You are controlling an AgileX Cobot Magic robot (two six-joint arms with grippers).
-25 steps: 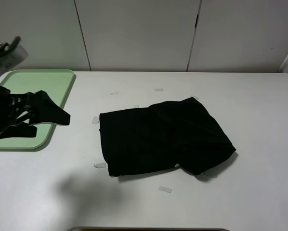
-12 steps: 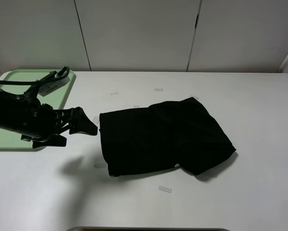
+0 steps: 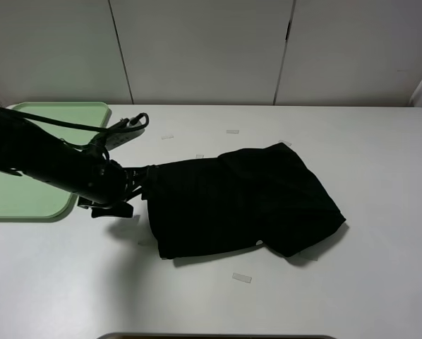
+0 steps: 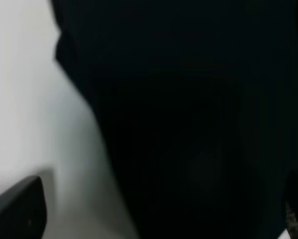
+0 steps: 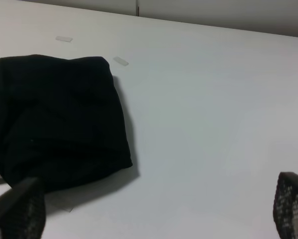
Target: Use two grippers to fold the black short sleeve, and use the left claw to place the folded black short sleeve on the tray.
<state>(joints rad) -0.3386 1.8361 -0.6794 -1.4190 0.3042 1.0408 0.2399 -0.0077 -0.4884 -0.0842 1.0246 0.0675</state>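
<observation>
The folded black short sleeve (image 3: pixel 243 201) lies in the middle of the white table. My left gripper (image 3: pixel 132 191) is at its left edge, low over the table. In the left wrist view the left gripper (image 4: pixel 154 211) is open, its fingertips (image 4: pixel 17 209) set wide apart with the black cloth (image 4: pixel 189 124) filling the space between them. I cannot tell if it touches the cloth. The green tray (image 3: pixel 49 120) sits at the far left. My right gripper (image 5: pixel 154 209) is open and empty, away from the shirt (image 5: pixel 54 119). It is outside the exterior high view.
Several small clear tape pieces (image 3: pixel 241 277) are stuck on the table around the shirt. The left arm (image 3: pixel 41 159) and its cable stretch from the left across the tray. White cabinet doors (image 3: pixel 204 49) stand behind the table.
My left arm has moved right from over the tray to the shirt's left edge and lowered. The shirt and the right gripper have not moved.
</observation>
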